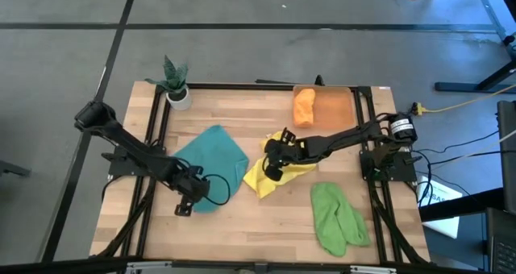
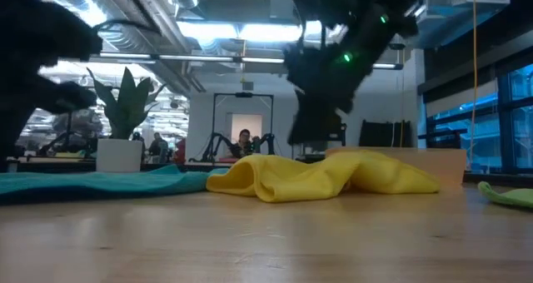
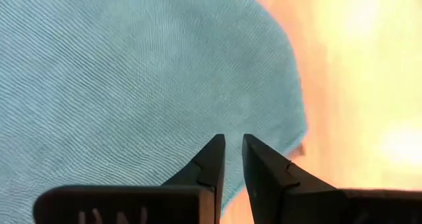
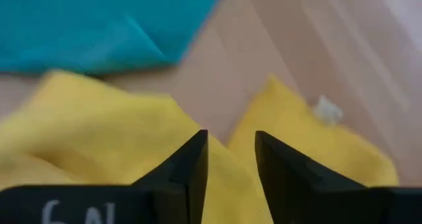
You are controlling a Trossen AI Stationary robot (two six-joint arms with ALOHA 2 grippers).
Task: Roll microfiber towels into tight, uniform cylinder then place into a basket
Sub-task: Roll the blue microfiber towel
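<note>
Seen from above, a light wooden table [image 1: 242, 226] fills the middle of the frame, with four soft microfiber cloths on it. A teal square towel [image 1: 214, 157] lies spread and slightly rumpled left of centre, one corner folded over. Just right of it, a yellow towel [image 1: 270, 176] sits bunched in loose folds at the centre; from table height it shows as a low rounded heap [image 2: 325, 176]. A light green towel [image 1: 334, 216] lies crumpled in a long strip at the lower right. An orange towel [image 1: 304, 106], rolled into a stubby cylinder, rests in the left end of the shallow translucent orange plastic basket [image 1: 337, 106] at the upper right. The left gripper [image 1: 187, 203] hangs at the teal towel's lower edge, its fingers nearly together with a thin gap and nothing between them. The right gripper [image 1: 274, 171] hovers over the yellow towel, fingers slightly parted, holding nothing. A small white pot with a green plant [image 1: 177, 93] stands at the upper left corner.
</note>
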